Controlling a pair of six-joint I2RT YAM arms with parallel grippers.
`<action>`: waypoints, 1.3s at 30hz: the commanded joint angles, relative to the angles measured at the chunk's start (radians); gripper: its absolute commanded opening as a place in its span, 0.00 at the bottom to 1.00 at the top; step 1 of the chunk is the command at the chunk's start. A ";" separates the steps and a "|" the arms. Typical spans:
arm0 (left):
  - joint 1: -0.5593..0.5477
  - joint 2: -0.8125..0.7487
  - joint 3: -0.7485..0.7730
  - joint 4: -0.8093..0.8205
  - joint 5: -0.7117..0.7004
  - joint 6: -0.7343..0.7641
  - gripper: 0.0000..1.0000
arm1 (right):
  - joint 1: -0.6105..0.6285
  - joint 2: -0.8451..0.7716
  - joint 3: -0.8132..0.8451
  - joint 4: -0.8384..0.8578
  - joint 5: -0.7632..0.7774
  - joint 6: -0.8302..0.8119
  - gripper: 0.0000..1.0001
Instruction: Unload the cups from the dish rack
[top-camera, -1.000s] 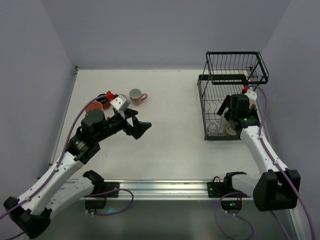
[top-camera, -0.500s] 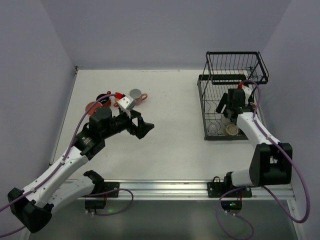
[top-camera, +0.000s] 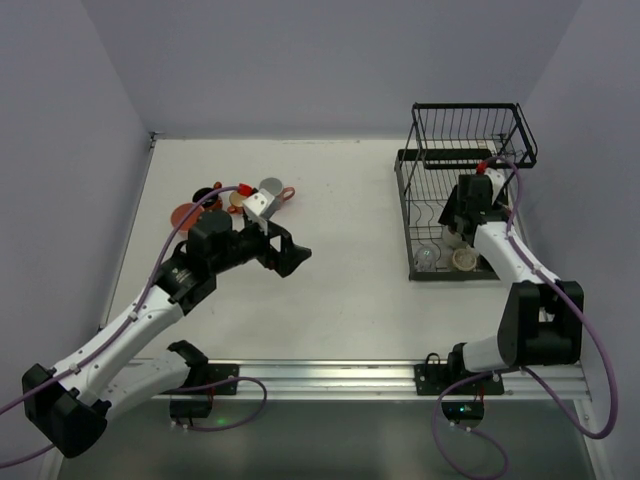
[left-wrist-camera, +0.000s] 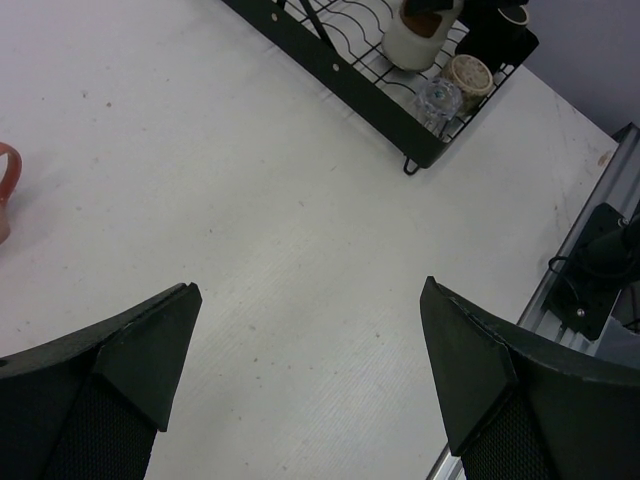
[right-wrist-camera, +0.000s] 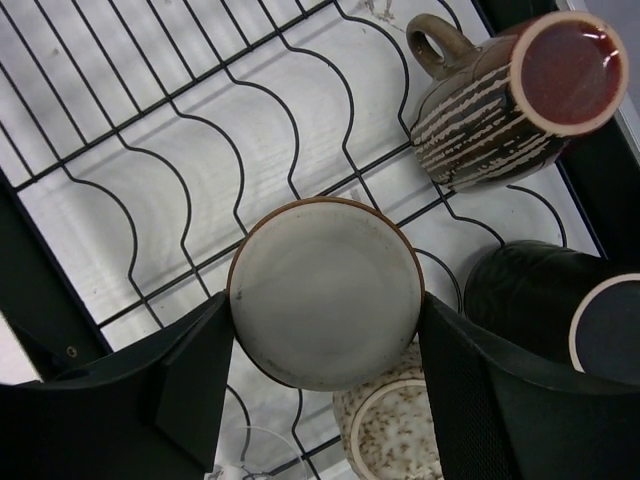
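The black wire dish rack (top-camera: 404, 215) stands at the table's far right. My right gripper (top-camera: 463, 226) reaches into its lower tray. In the right wrist view its fingers (right-wrist-camera: 190, 370) press both sides of a cream-grey cup (right-wrist-camera: 325, 290) with a brown rim, shut on it. Around it lie a brown striped mug (right-wrist-camera: 490, 110), a dark cup (right-wrist-camera: 530, 295) and a speckled cup (right-wrist-camera: 385, 430). My left gripper (top-camera: 290, 254) hangs open over bare table left of centre, holding nothing. Several unloaded cups sit at the far left, a pink mug (top-camera: 272, 189) among them.
The rack's upper basket (top-camera: 470, 130) overhangs the tray above my right wrist. A clear glass (top-camera: 427, 257) sits at the tray's near corner. The metal rail (top-camera: 330, 375) runs along the near edge. An orange piece (top-camera: 186, 212) and a dark one (top-camera: 205, 194) lie behind my left arm.
My right gripper has moved deeper into the rack's lower tray and closed from wide open onto the cream-grey cup. The left arm has drifted slightly right, still open.
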 joint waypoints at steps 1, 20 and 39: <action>-0.005 0.007 0.030 0.038 0.026 -0.007 1.00 | -0.003 -0.112 0.022 0.048 0.027 -0.004 0.47; -0.009 0.240 -0.007 0.587 0.301 -0.513 1.00 | 0.238 -0.629 -0.347 0.690 -0.913 0.491 0.45; -0.029 0.392 -0.004 0.813 0.329 -0.653 0.09 | 0.327 -0.431 -0.464 0.965 -1.001 0.613 0.46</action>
